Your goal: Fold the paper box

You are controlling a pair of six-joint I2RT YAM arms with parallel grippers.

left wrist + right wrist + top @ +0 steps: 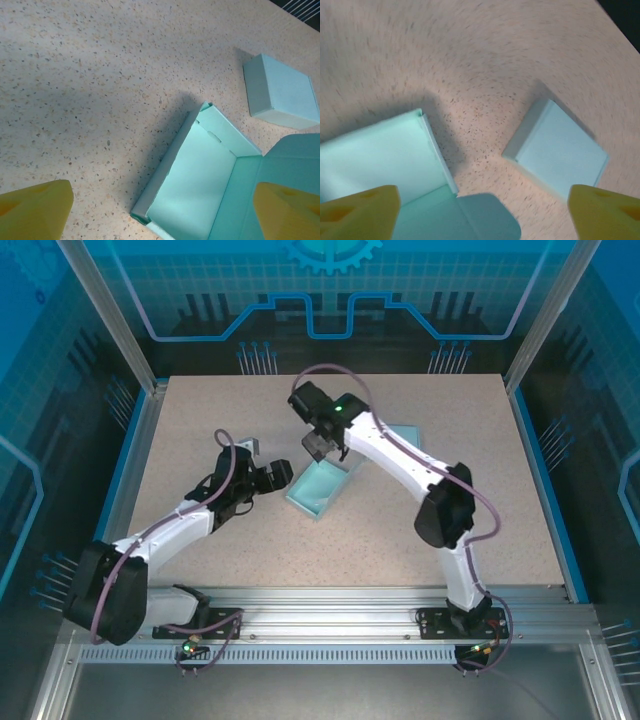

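No legible text, labels, brands or numbers on the paper box (320, 490) or table (210, 410).

At the middle of the table in front of me lies a pale teal paper box (316, 490), open side up, side walls standing, its lid flap (295, 160) unfolded at the far-right end. Just beyond it, to the far right, sits a closed box (282, 92) of the same colour.

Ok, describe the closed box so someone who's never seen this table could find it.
Start at the speckled beige table. Near its middle sit two pale teal boxes, apart. Pick the farther, smaller closed box with a flat top; the open box shows its inside.
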